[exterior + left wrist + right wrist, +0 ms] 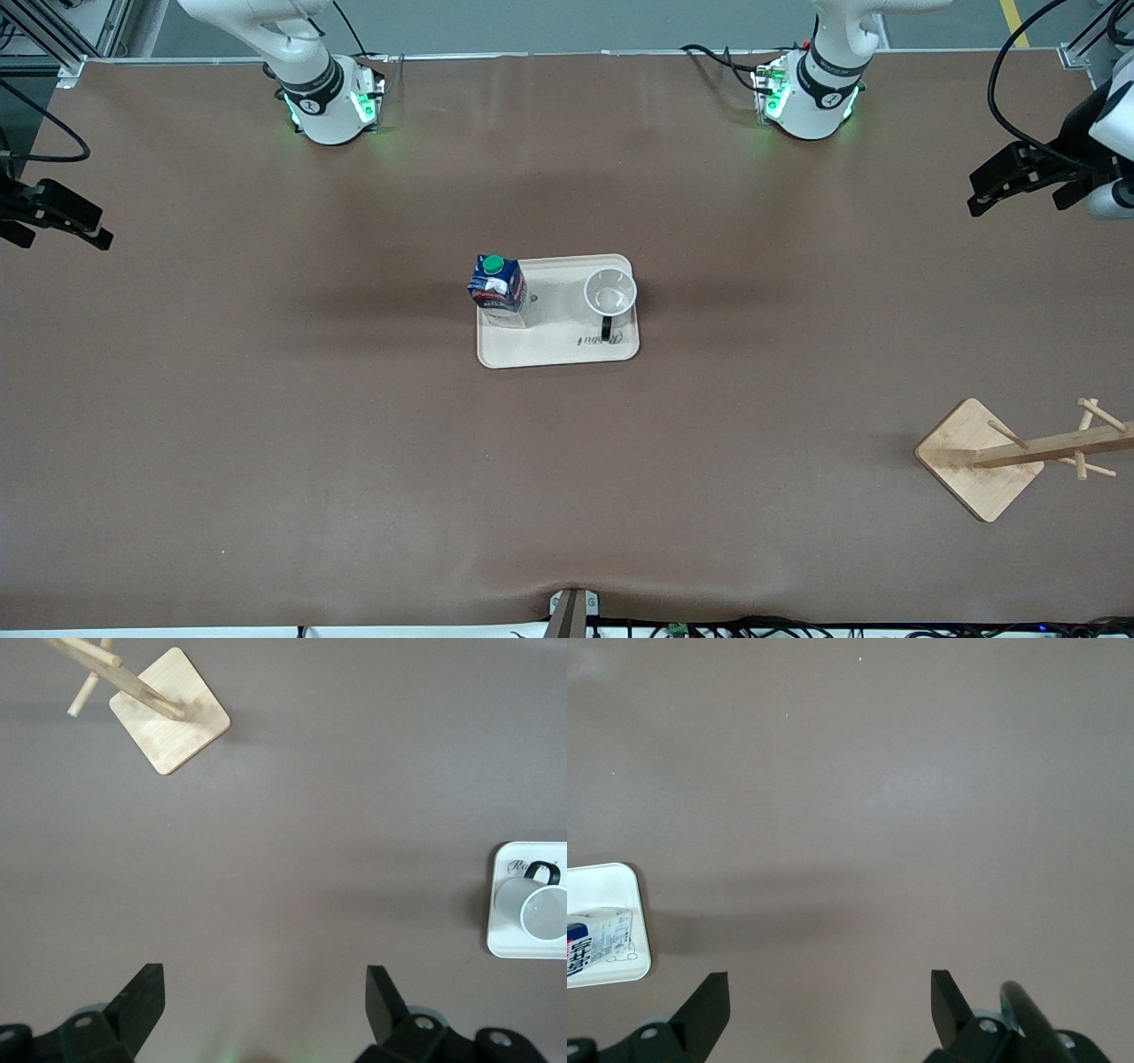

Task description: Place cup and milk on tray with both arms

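Observation:
The cream tray (558, 350) lies at the middle of the table. On it stand the dark blue milk (498, 290) with its green cap, toward the right arm's end, and the white cup (610, 292), toward the left arm's end, its black handle pointing at the front camera. My left gripper (982, 200) hangs open over bare table at the left arm's end; its wrist view shows the cup (542, 909) on the tray (500, 943) and empty fingers (142, 997). My right gripper (99, 236) hangs open at the right arm's end; its wrist view shows the tray's corner (638, 961) and the milk (598, 939).
A wooden mug stand (979, 456) with pegs stands upright on its square base near the front camera at the left arm's end, also seen as the stand (168, 722) in the left wrist view. Brown table surface surrounds the tray.

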Robot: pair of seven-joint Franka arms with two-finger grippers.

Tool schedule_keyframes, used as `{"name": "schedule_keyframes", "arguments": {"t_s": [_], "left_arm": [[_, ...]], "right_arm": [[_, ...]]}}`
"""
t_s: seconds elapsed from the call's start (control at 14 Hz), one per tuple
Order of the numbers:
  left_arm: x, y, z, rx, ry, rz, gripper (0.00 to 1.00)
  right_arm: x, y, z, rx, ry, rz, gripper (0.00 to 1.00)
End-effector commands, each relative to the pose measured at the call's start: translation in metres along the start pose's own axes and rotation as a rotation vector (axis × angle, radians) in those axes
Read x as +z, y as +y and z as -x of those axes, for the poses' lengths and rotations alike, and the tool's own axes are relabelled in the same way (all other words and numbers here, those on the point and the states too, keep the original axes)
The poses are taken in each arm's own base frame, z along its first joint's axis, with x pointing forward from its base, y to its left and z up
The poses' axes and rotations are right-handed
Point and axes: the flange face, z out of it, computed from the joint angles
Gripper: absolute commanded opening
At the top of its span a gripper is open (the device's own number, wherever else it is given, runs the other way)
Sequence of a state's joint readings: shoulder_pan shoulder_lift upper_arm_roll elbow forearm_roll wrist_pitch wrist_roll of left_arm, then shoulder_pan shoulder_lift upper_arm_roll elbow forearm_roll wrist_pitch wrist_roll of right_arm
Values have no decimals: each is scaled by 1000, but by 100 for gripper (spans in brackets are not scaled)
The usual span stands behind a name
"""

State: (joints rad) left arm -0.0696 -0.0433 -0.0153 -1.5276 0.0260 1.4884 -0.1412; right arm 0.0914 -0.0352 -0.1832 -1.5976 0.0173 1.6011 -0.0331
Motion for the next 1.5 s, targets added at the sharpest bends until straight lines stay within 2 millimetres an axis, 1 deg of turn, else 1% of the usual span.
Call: {"name": "schedule_keyframes", "arguments": {"t_s": [0.0, 0.07, 0.21, 0.64, 1.21, 1.36, 1.43], "left_arm": [[-4, -2, 3, 6, 7, -6, 100], [-7, -2, 1, 7, 16, -10, 100], [-7, -2, -1, 7, 16, -12, 100], [-2, -2, -4, 11, 7, -11, 100], [-7, -2, -3, 12, 16, -10, 100], [-6, -1, -3, 12, 14, -10, 100], [-5, -1, -3, 12, 13, -9, 100]], "right_arm": [[-4, 13, -9, 14, -32, 10, 100], [-4, 12, -13, 11, -44, 9, 100], [-5, 3, -15, -7, -42, 21, 100], [-8, 6, -14, -1, -37, 22, 100], [-7, 3, -15, -4, -36, 16, 100], [-1, 2, -19, 1, -45, 14, 100], [-1, 5, -18, 8, -46, 8, 100]]}}
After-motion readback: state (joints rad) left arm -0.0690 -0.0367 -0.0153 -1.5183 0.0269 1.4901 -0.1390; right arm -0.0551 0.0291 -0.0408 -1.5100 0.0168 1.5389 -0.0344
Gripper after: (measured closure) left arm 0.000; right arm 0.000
